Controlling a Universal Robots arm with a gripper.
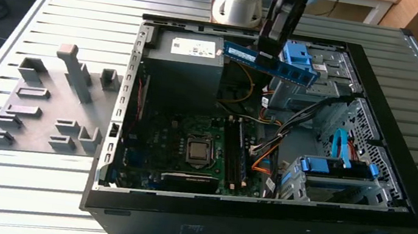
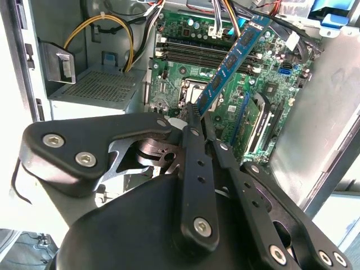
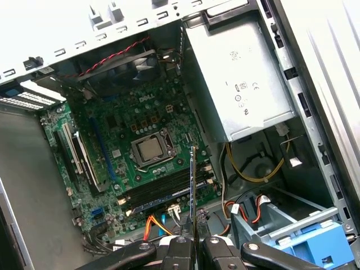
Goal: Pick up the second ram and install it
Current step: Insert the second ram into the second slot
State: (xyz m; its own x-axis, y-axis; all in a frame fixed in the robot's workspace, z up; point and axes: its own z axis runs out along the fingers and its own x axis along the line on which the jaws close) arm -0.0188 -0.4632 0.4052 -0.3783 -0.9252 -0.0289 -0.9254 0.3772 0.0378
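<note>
Already the gripper (image 2: 198, 115) is clamping the second ram (image 1: 270, 63), carrying it above the open computer case (image 1: 393, 207); lining it up over the memory slots (image 3: 169, 188) (near the processor socket (image 3: 148, 149)) is seemingly the step in hand.

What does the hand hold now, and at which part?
The hand holds the second ram, pinched near the middle; the stick hangs above the open computer case.
</note>
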